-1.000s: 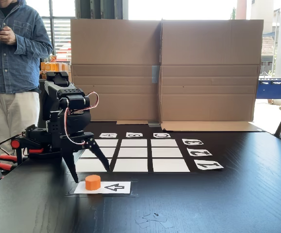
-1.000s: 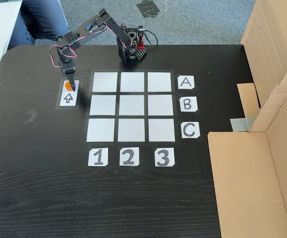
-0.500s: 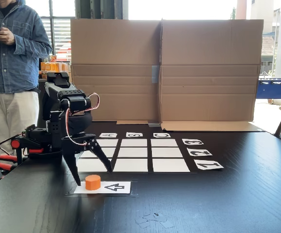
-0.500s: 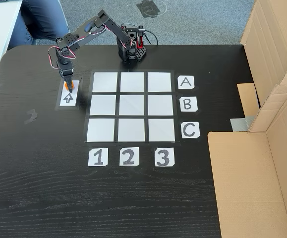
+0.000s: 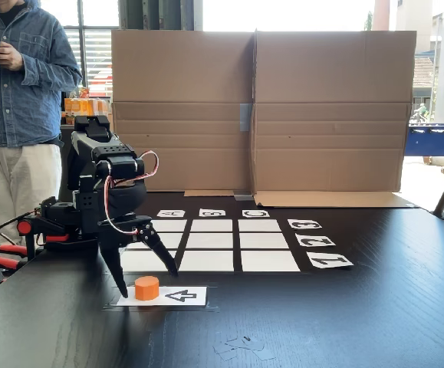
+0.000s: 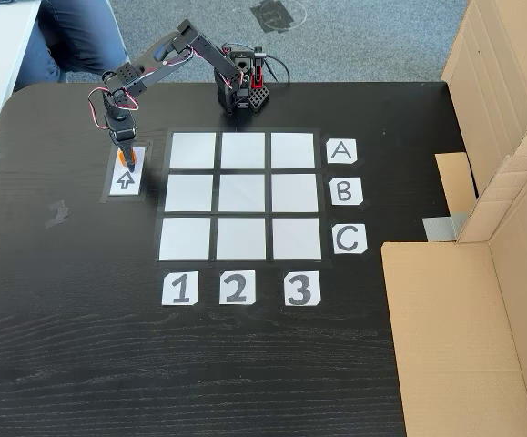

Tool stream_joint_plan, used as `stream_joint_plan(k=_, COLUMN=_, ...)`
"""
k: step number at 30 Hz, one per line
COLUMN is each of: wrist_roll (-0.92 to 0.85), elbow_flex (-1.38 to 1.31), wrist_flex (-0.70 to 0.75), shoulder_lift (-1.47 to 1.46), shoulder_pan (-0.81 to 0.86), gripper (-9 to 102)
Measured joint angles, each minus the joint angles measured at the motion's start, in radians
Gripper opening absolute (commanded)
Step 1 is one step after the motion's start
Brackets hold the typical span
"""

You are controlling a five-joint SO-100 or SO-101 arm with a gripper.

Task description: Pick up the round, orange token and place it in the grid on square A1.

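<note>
The orange token [image 5: 146,288] [image 6: 122,156] sits on the blank end of a white card with a black arrow [image 5: 182,296] [image 6: 125,181], beside the grid [image 5: 212,241] [image 6: 241,196]. My gripper [image 5: 148,283] [image 6: 128,162] is open and points down, with one finger on each side of the token and its tips close to the table. In a fixed view from above, the gripper covers most of the token. Square A1 [image 5: 141,263] [image 6: 193,151] is the corner cell nearest the card, bare, and partly behind the fingers in the low fixed view.
The arm's base [image 6: 242,89] stands at the table's far edge, beyond the grid. Lettered tags [image 6: 343,193] and numbered tags [image 6: 235,288] border the grid. Cardboard walls [image 5: 260,111] [image 6: 481,273] close one side. A person [image 5: 18,92] stands near the base with a phone.
The open gripper has sunk a little lower around the token and shifted slightly over it. The token has not moved.
</note>
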Motion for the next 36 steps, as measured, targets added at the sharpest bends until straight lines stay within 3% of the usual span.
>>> stream_joint_plan(k=10, wrist_roll=0.0, elbow_flex=-0.002, wrist_flex=0.0, shoulder_lift=-0.005, shoulder_pan=-0.002, gripper=34)
stream_joint_plan(k=36, wrist_roll=0.0, elbow_flex=-0.002, wrist_flex=0.0, shoulder_lift=-0.012, shoulder_pan=-0.002, gripper=12)
